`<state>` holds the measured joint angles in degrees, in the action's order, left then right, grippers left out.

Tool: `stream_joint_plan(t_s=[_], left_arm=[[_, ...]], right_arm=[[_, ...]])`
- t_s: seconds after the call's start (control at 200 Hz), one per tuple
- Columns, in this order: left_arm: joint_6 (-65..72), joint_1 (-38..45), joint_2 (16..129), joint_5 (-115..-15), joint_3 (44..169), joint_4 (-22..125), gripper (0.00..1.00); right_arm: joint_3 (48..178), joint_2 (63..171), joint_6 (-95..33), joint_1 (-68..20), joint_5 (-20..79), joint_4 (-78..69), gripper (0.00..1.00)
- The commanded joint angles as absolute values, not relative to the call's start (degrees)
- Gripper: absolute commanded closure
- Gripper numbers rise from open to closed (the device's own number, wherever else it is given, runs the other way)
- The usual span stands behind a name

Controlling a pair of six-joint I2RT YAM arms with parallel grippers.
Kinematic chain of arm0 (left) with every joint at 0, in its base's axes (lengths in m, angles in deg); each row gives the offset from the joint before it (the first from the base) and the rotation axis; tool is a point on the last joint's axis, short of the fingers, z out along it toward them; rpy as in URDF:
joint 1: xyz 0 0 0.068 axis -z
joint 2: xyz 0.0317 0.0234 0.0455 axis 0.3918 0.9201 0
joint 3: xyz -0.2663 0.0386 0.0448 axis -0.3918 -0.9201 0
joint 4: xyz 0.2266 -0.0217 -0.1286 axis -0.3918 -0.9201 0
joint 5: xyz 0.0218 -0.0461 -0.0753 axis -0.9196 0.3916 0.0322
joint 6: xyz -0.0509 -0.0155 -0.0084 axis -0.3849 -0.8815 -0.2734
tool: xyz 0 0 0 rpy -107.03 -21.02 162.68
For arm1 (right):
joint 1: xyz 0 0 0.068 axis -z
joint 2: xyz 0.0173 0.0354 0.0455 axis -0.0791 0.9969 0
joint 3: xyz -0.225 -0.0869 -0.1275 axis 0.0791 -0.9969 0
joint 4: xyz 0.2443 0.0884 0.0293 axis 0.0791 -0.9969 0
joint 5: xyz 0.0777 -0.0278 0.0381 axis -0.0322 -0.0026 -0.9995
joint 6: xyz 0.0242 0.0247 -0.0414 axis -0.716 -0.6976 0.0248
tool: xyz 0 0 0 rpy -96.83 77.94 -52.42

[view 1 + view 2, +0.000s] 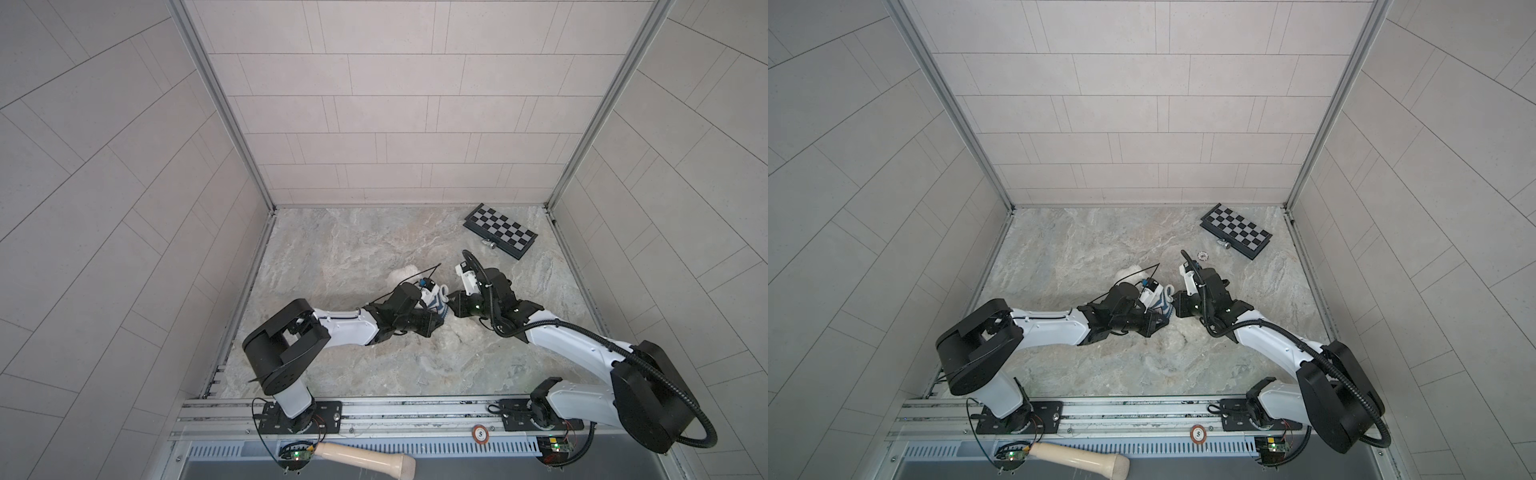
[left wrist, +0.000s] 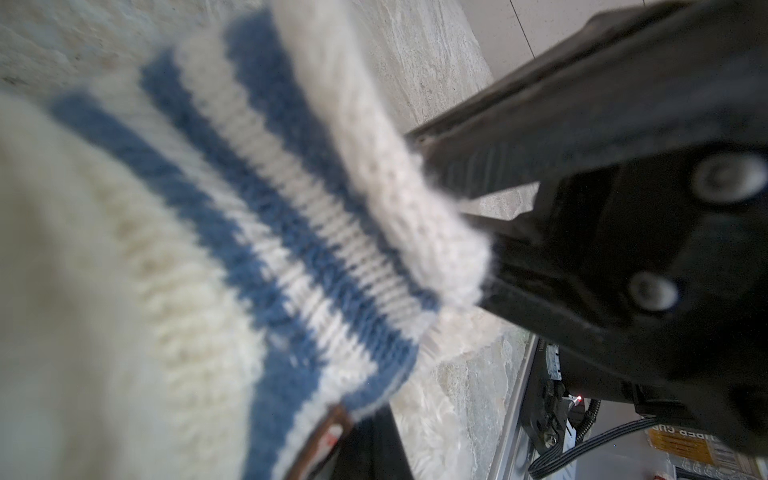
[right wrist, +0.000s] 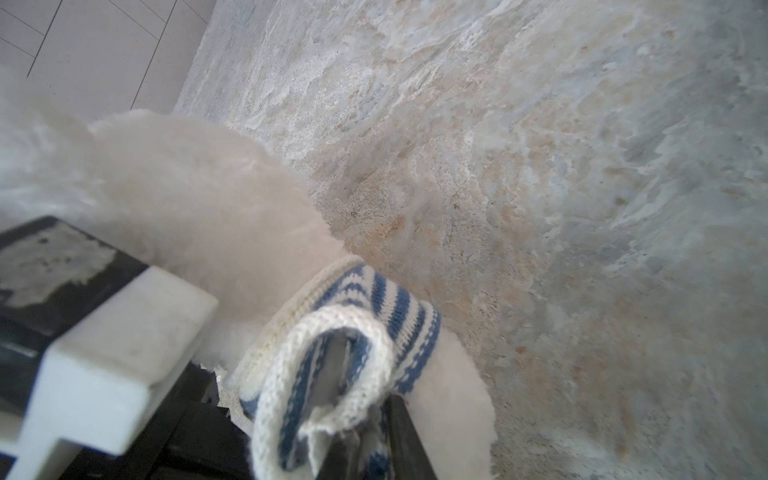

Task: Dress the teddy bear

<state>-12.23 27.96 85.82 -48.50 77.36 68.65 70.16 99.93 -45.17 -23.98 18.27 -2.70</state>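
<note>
The teddy bear (image 3: pixel 199 208) lies on the marble floor, mostly hidden under both wrists; cream fur shows in both top views (image 1: pixel 405 274) (image 1: pixel 1173 338). The striped shirt (image 1: pixel 439 305) (image 1: pixel 1163 305) hangs between the two grippers above the bear. My left gripper (image 1: pixel 434 316) (image 2: pixel 353 432) is shut on the shirt (image 2: pixel 249 232) near its brown badge. My right gripper (image 1: pixel 451 303) (image 3: pixel 370 449) is shut on the white ribbed edge of a looped opening of the shirt (image 3: pixel 332 345), which rests against the bear's fur.
A folded chessboard (image 1: pixel 500 230) lies at the back right, with a small metal piece (image 1: pixel 489 244) beside it. A poker chip (image 1: pixel 1202 256) lies just behind the right wrist. Another chip (image 1: pixel 480 434) sits on the front rail, and a pale bat-shaped object (image 1: pixel 365 457) lies below it.
</note>
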Motion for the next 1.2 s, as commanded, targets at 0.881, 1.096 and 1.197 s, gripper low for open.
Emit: stream_joint_plan(t_s=[0.881, 1.096, 1.197], left_arm=[[-13.39, 28.46, 85.10, -50.07, 74.72, 67.61, 1.00], [-15.28, 29.29, 80.34, -52.35, 72.76, 68.86, 0.85], [-15.42, 29.28, 76.06, -52.66, 72.17, 67.21, 0.54]], right_arm=[[69.12, 98.59, -48.33, -26.93, 19.74, -2.54, 1.00], [68.28, 96.13, -48.14, -27.17, 20.44, -2.24, 1.00], [67.32, 95.01, -47.59, -27.35, 21.02, -1.10, 1.00]])
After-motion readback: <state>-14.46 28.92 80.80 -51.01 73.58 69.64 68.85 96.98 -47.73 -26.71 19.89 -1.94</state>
